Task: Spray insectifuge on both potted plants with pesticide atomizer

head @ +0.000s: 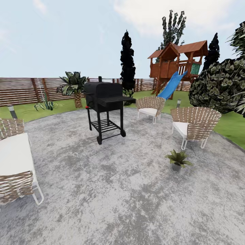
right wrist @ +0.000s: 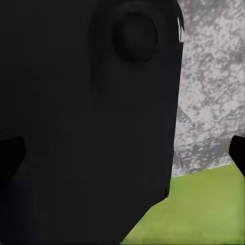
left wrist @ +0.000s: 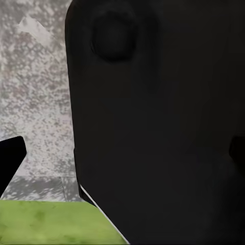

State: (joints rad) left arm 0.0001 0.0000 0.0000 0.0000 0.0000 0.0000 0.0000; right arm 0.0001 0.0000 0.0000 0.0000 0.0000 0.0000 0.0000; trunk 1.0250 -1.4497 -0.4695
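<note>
In the head view the grey speckled stone patio took up the whole lower part of the frame. At the lower left edge stood a woven chair with a white cushion. To the lower right of centre a single potted plant, a low green rosette in a small grey pot, sat alone on the stone, just in front of a woven armchair at the right. Left of centre, farther back, a black wheeled barbecue grill stood on the patio, with a second woven armchair behind it to the right. Beyond the patio lay lawn, a short palm at the left, and a brown slatted fence across the frame. At the upper right a wooden playhouse with a blue slide rose beside dark bushes. In both wrist views a black robot body blocked most of the frame; the left tool and right tool showed only dark fingertip corners at the frame edges, so I could not tell how wide either was, and nothing lay between them.
</note>
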